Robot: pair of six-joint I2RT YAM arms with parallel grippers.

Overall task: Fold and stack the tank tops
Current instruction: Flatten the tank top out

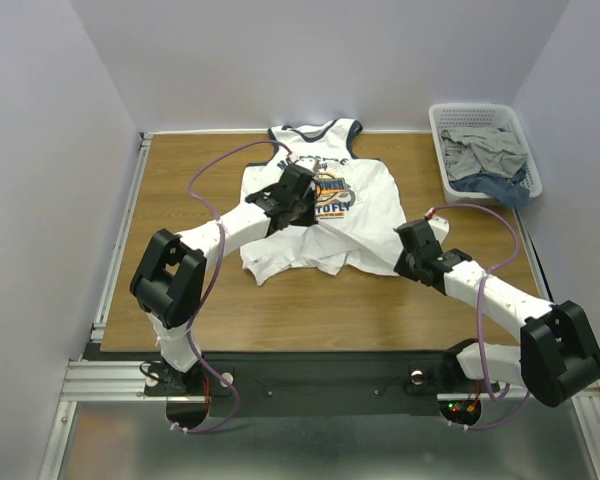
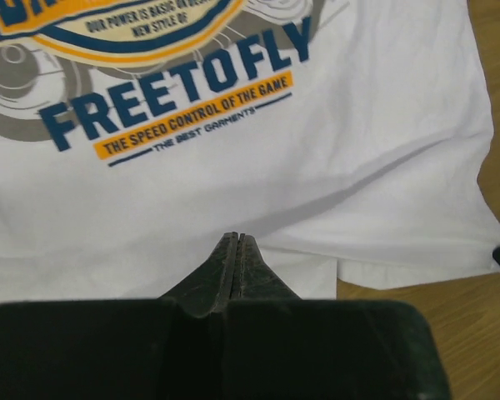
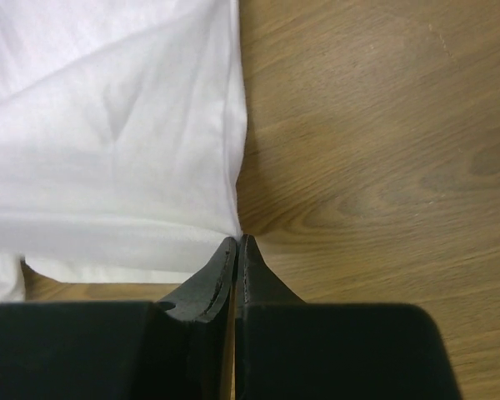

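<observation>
A white tank top with navy trim and a navy-orange chest print lies spread on the wooden table, neck toward the far wall. My left gripper sits over its lower middle, just below the print. In the left wrist view its jaws are pressed together on a raised fold of the white cloth. My right gripper is at the shirt's right side edge near the hem. It is shut on that edge of the cloth, with bare wood to its right.
A white plastic basket stands at the back right corner with grey and blue garments heaped inside. Purple cables loop from both arms over the table. Bare wood lies left of the shirt and along the near edge.
</observation>
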